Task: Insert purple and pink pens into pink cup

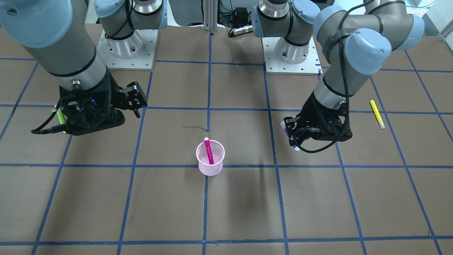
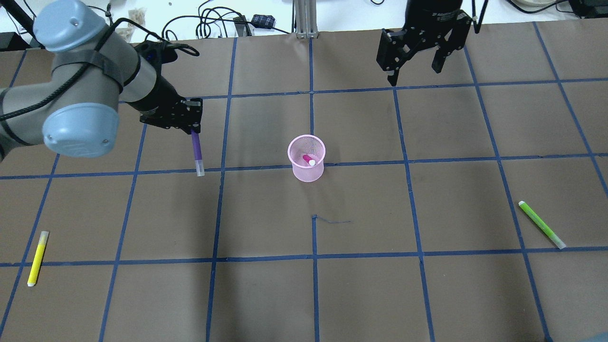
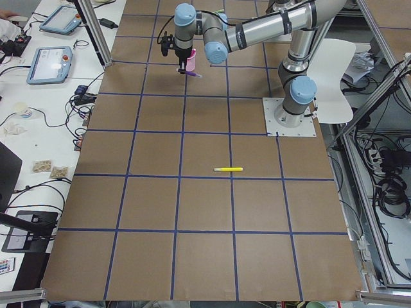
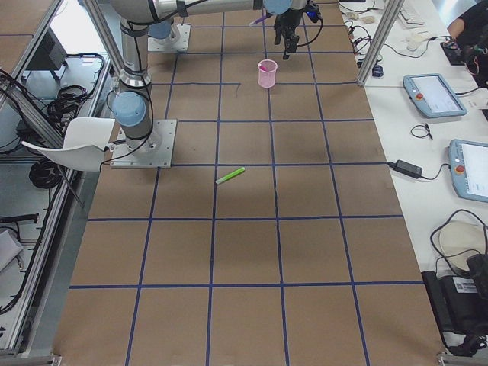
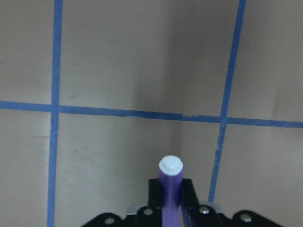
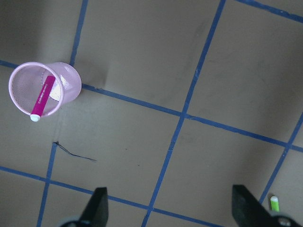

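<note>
1. The purple pen (image 2: 196,153) is a light, stiff plastic barrel with a smooth skin. I judge it could swivel or slide in a pinch, so a hold across the barrel is safer than one at the tip. That is roughly where it is held now.
2. The left gripper (image 2: 192,127) is pinching the purple pen near one end. The white-capped end sticks out sideways just past the fingers, as the left wrist view shows.
3. The purple pen is held off the bench (image 2: 266,294), well apart from the pink cup (image 2: 304,175) on the cup's robot-left side. It is held nearly level.
4. The left arm reaches out from the robot's left with its wrist turned downward, but the pen lies nearly level, not pointing at the cup.
5. The pink cup is a thin mesh cup that looks light and easy to tip. To my mind the pen should go in from above without pushing the rim.
6. The pink pen (image 2: 308,159) is already inside the cup, leaning on the rim, which narrows the free opening a little.
7. The right gripper (image 2: 414,71) is spread wide and holds nothing. It is raised high on the cup's robot-right side and looks down on the cup.
8. A yellow pen (image 2: 37,258) lies far off on the cup's robot-left side, and a green pen (image 2: 541,224) lies far off on its robot-right. Neither is part of the task.
</note>
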Tool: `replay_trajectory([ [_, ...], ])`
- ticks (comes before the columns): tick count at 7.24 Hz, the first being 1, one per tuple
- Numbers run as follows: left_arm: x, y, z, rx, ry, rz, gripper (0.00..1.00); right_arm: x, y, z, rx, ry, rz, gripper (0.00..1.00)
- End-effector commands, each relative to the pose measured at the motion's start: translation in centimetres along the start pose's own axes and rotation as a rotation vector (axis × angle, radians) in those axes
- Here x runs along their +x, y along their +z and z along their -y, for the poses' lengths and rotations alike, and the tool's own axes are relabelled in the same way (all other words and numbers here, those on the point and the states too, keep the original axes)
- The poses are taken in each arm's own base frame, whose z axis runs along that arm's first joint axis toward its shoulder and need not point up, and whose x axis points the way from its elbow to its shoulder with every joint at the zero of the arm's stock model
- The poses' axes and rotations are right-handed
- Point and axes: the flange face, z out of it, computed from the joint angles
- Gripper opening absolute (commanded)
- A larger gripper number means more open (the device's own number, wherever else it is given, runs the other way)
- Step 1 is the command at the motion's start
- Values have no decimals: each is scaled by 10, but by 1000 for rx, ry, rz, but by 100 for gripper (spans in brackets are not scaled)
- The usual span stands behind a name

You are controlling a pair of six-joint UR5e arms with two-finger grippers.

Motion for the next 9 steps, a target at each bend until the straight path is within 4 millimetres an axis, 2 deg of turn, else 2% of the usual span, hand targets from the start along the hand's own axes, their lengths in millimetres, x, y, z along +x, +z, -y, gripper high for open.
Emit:
replay_trajectory([
  [1,103,-6,-20,193,37,54,0,3,38,-48,187,52,-40,100],
  [2,131,-4,-37,216,-30,48,0,-4,34,-81,269,75,-54,100],
  [3,142,-2,-44,211,-84,35,0,-4,29,-86,215,79,-43,100],
  [4,144,8,-42,205,-162,24,0,-4,13,-85,210,80,-40,100],
  [7,161,36,-33,291,-199,-28,0,-6,16,-80,202,74,-37,100],
  [8,166,30,-34,328,-209,-50,0,-5,14,-79,206,76,-41,100],
  [9,164,39,-31,319,-207,-37,0,-6,15,-79,208,74,-35,100],
])
